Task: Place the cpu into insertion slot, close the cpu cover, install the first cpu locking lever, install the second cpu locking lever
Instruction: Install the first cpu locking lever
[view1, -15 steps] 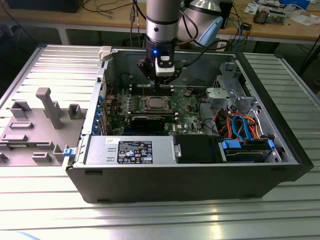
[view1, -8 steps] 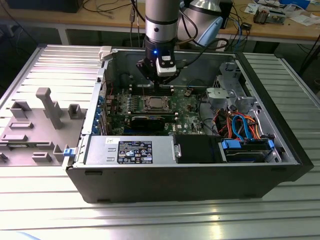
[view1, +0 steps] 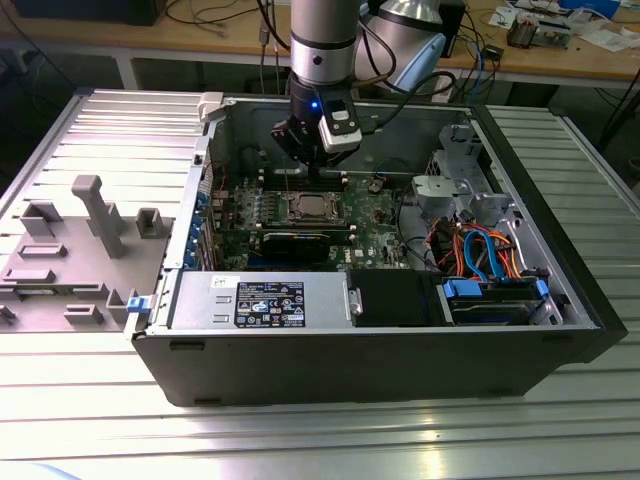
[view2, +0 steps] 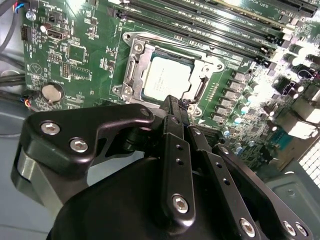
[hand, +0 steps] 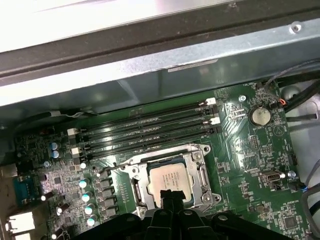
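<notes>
The open computer case (view1: 560, 300) lies on its side on the ribbed metal table (view1: 90, 130), and the arm comes straight down into it from above. The gripper (view1: 305, 165) hangs low over the green motherboard (view2: 85, 55), just above the insertion slot (view2: 125, 89).

In the second wrist view the black fingers (view2: 172, 130) are pressed together to one narrow tip. I can see nothing between them. The tip sits right at the socket's border, by a corner of it; whether it touches the metal there, I cannot tell.

The cpu (view2: 167, 77) is in the socket, lying flat with its silvery face up. The cpu cover (view2: 199, 87) is down flat around it, so the chip shows through the frame's square window. I cannot tell how the locking levers stand.

Beside the socket run the long black memory slots (hand: 145, 127), and a round coin battery (hand: 260, 116) sits further along the board. In the exterior view, the grey labelled power supply (view1: 255, 300) and a black drive box (view1: 395, 298) fill the front of the case. A grey moulded fixture (view1: 90, 210) stands on the table to the exterior view's left.
</notes>
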